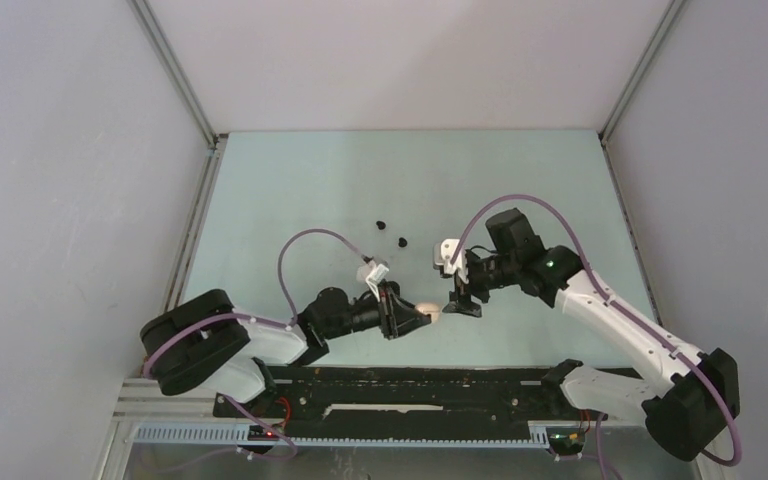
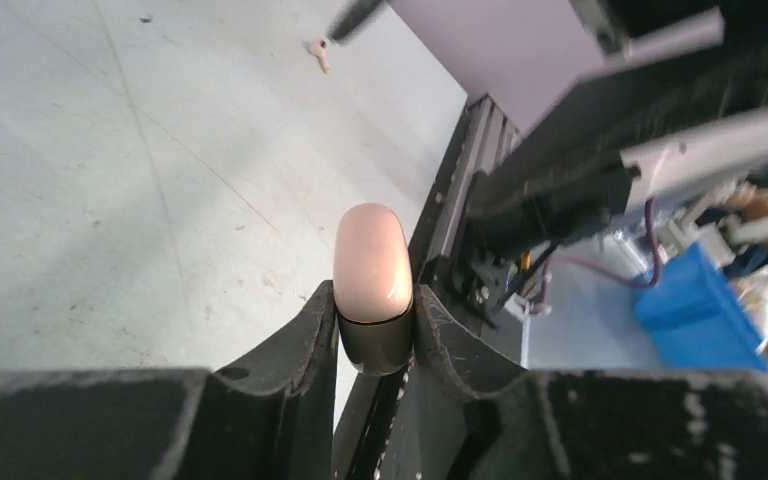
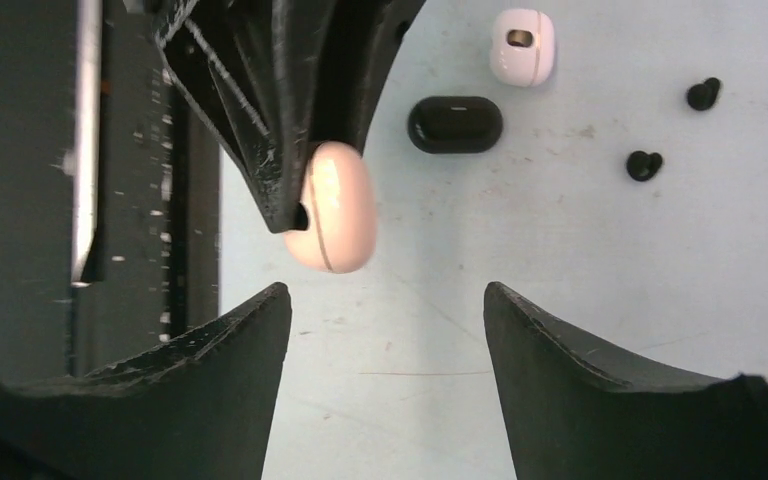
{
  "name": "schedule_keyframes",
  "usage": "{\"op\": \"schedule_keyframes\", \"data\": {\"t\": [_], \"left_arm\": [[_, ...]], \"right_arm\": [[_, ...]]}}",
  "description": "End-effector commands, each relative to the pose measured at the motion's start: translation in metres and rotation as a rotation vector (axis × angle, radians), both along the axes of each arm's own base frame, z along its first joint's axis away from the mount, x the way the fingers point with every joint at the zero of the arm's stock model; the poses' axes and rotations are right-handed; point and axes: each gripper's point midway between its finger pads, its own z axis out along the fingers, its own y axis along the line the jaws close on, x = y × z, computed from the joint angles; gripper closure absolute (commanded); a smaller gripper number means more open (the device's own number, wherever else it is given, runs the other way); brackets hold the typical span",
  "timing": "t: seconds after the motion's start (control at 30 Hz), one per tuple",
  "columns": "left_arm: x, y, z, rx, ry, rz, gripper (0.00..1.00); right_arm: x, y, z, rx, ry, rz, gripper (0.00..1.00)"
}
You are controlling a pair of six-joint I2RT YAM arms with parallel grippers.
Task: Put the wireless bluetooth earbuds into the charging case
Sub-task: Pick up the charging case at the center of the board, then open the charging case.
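My left gripper (image 1: 412,318) (image 2: 375,293) is shut on a pale pink, pebble-shaped charging case (image 2: 371,262), which is closed and sticks out past the fingertips well above the table. The case also shows in the top view (image 1: 427,312) and the right wrist view (image 3: 330,220). My right gripper (image 1: 465,302) (image 3: 387,292) is open and empty, a little to the right of the case. Two black earbuds (image 3: 705,93) (image 3: 644,164) lie apart on the table, farther back (image 1: 381,224) (image 1: 401,241). A pale earbud with a short stem (image 2: 317,52) lies on the table ahead of the left gripper.
A closed black case (image 3: 455,124) and a white case (image 3: 522,45) lie on the pale green table (image 1: 290,190) beyond the left gripper. The black rail of the arm bases (image 1: 410,385) runs along the near edge. White walls enclose the other sides.
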Motion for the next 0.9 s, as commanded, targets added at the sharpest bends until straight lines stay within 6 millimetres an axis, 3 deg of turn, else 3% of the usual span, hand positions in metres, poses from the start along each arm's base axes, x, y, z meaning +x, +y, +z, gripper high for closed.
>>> {"op": "schedule_keyframes", "data": {"t": [0.0, 0.23, 0.47, 0.87], "left_arm": [[-0.023, -0.004, 0.032, -0.028, -0.415, -0.094, 0.97], [-0.032, -0.011, 0.021, 0.111, -0.664, -0.108, 0.96], [-0.034, -0.016, 0.022, 0.103, -0.679, -0.106, 0.97], [-0.032, -0.012, 0.029, 0.058, -0.668, -0.059, 0.97]], "right_arm": [[-0.032, 0.008, 0.027, 0.083, 0.205, 0.098, 0.29], [-0.039, 0.012, 0.016, 0.07, 0.296, 0.125, 0.4], [-0.048, 0.014, 0.005, 0.027, 0.314, 0.163, 0.47], [-0.052, 0.012, 0.002, 0.016, 0.33, 0.179, 0.54]]}}
